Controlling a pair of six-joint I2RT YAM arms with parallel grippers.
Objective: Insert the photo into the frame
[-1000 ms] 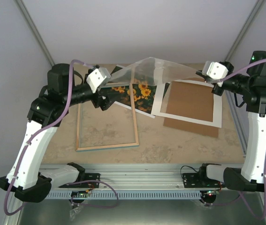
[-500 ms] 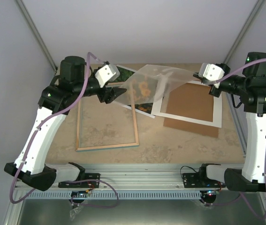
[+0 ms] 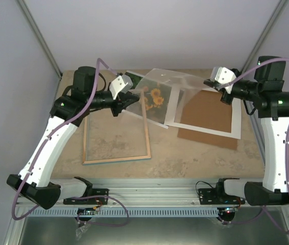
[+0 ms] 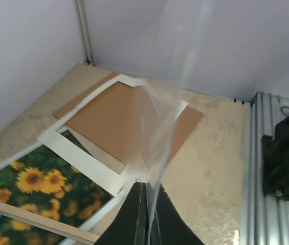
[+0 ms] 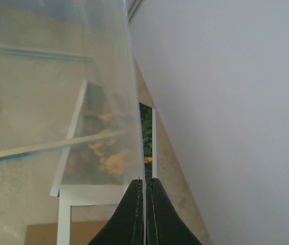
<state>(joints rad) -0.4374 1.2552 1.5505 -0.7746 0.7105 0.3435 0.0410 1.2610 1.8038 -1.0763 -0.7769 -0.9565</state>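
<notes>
A clear flexible sheet (image 3: 169,87) hangs stretched between my two grippers above the table. My left gripper (image 3: 125,103) is shut on its left corner and my right gripper (image 3: 209,81) is shut on its right corner. Under the sheet the photo (image 3: 157,98) of sunflowers lies flat, partly under the frame's far right corner. The frame (image 3: 148,138) lies wood side up at centre left. In the left wrist view the closed tips (image 4: 147,185) pinch the sheet (image 4: 159,127) over the photo (image 4: 32,178). The right wrist view has the tips (image 5: 145,179) clamped on the sheet's edge (image 5: 57,76).
A white mat (image 3: 205,128) lies on the brown backing board (image 3: 208,115) at the right, touching the photo's right edge. Grey walls stand close on the left, back and right. A metal rail (image 3: 149,194) with the arm bases runs along the near edge.
My left gripper has moved right to the sheet and shut on its left corner. The sheet has come down flatter over the photo, and my right gripper has shifted a little left.
</notes>
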